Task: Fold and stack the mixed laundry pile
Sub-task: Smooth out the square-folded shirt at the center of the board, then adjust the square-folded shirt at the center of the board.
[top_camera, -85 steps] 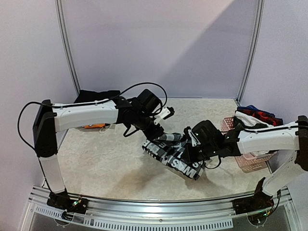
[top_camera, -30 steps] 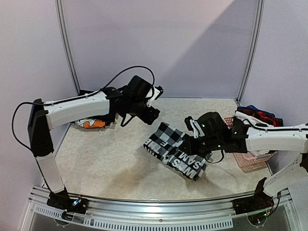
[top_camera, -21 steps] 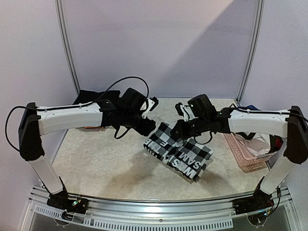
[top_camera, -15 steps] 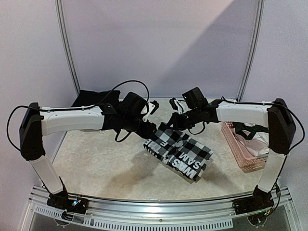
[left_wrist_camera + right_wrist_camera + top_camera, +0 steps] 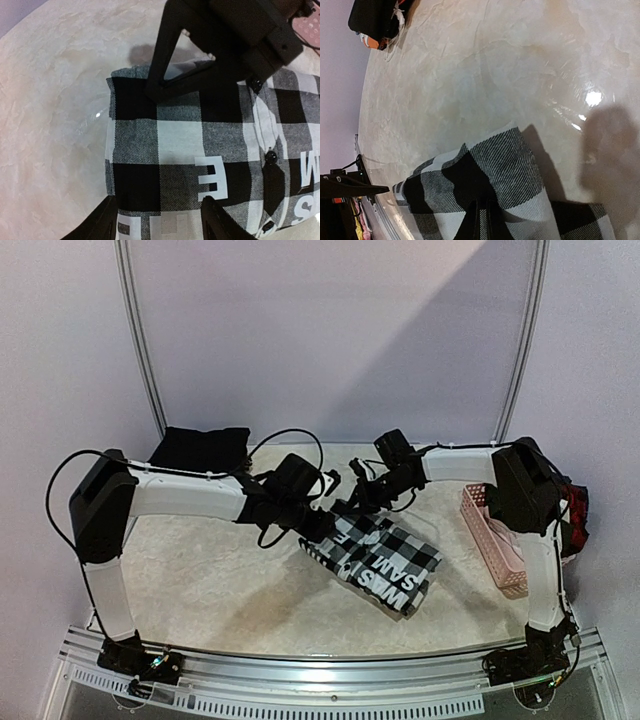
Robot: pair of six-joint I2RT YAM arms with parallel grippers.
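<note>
Right jaws pinch the folded black-and-white checked shirt (image 5: pixel 378 558) by its upper corner; left jaws gape over it. A lopsided tug could unfold it.

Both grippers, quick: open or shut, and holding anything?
Left gripper: open, fingers spread over the checked shirt, holding nothing.
Right gripper: closed, pinching the checked shirt's edge.
</note>
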